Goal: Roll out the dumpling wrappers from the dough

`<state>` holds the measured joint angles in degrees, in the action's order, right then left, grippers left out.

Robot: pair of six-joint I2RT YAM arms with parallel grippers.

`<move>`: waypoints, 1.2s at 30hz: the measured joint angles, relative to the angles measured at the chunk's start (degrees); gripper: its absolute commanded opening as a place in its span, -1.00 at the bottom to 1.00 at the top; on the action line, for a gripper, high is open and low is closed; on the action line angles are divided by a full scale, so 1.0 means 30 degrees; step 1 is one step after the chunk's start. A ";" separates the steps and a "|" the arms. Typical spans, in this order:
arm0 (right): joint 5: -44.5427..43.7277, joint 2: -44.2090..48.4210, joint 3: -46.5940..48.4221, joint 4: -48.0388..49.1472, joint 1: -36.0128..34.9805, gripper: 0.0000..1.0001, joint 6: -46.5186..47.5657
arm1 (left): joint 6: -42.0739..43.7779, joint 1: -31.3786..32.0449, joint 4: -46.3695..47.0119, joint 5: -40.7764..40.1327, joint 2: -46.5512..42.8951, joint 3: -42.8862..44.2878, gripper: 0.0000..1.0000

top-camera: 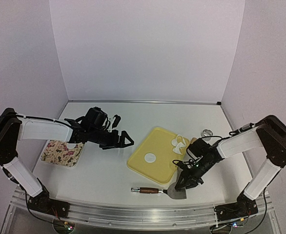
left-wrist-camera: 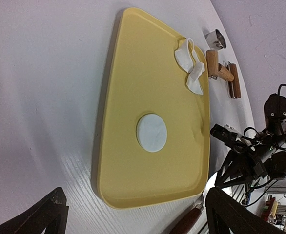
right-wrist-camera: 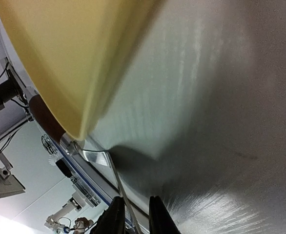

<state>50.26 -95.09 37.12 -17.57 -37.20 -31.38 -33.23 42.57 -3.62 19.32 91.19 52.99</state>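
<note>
Right pincer [top-camera: 184, 185] nearly closed around the scraper [top-camera: 176, 194] blade; I can't tell if it grips. Left pincer [top-camera: 129, 139] wide, empty. Centre-frame wrapper [top-camera: 149, 157] looks floppy, so lift under its edge.

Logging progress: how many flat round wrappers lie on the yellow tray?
1: the dumpling wrapper near the middle of the yellow tray. The crumpled dough at its far right corner may be folded wrappers; I cannot tell.

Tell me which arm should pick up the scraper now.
Right. The right fingers straddle the scraper blade, just off the near corner of the tray. The left fingers hang wide open to the left of the tray, well away from the scraper.
</note>
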 measured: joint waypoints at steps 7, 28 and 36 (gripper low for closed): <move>0.2428 0.1481 -0.0743 0.1568 -0.0085 -1.00 -0.0078 | -0.0090 0.0014 -0.0138 0.0012 -0.0417 -0.0373 0.96; 0.2557 0.4405 0.5609 -0.1654 0.3047 -1.00 -0.1358 | -0.3341 -0.0279 0.2101 0.5430 -0.2390 -0.0509 0.99; 0.4821 0.3124 0.7407 -0.1652 0.3107 -1.00 0.0258 | -0.5707 -0.0917 0.3353 0.6918 -0.3539 -0.1741 0.99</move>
<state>64.72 -85.72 59.34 -22.53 -27.88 -30.60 -50.35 39.82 6.44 40.07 80.57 47.77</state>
